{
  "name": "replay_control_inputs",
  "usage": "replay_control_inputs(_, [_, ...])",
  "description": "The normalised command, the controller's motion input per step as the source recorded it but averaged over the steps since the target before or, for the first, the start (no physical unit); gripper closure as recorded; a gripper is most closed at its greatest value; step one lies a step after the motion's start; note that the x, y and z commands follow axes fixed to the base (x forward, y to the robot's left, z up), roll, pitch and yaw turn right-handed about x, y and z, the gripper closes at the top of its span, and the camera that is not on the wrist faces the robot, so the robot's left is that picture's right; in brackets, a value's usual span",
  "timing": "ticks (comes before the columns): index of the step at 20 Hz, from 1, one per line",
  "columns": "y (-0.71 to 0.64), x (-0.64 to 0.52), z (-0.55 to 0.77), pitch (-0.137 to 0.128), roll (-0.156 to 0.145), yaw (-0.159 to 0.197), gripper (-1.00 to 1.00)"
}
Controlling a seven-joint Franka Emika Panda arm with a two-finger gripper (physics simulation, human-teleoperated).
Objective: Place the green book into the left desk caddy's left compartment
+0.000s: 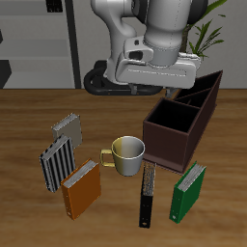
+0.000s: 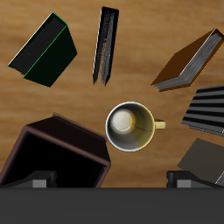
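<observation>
The green book [image 1: 188, 191] stands upright near the table's front edge, beside the black book; it also shows in the wrist view [image 2: 45, 51]. The left desk caddy [image 1: 170, 145], a dark maroon box, stands farther back than the green book, with its big square section toward the front and its narrow divided sections [image 1: 205, 90] toward the back. One corner of it shows in the wrist view [image 2: 66, 131]. My gripper [image 1: 174, 92] hangs high over the caddy and the mug, open and empty, fingers wide apart [image 2: 112, 180].
A cream mug [image 1: 126, 152] [image 2: 131, 125] stands beside the caddy. A black book [image 1: 148, 193] [image 2: 105, 44], an orange-brown book [image 1: 82, 188] [image 2: 188, 61], a striped book [image 1: 56, 159] and a grey book [image 1: 66, 125] lie on the wooden table.
</observation>
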Motion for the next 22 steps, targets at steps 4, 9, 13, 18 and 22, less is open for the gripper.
replay_control_inputs(4, [0.53, 0.39, 0.04, -0.023, 0.053, -0.025, -1.00])
replay_control_inputs(9, [0.27, 0.30, 0.05, -0.029, 0.016, -0.019, -1.00])
replay_control_inputs(13, [0.25, 0.38, -0.05, 0.001, 0.007, -0.030, -1.00])
replay_control_inputs(18, [0.30, 0.31, -0.17, -0.018, 0.029, 0.003, -1.00])
replay_control_inputs(22, [0.16, 0.28, -0.25, 0.030, 0.036, -0.033, -1.00])
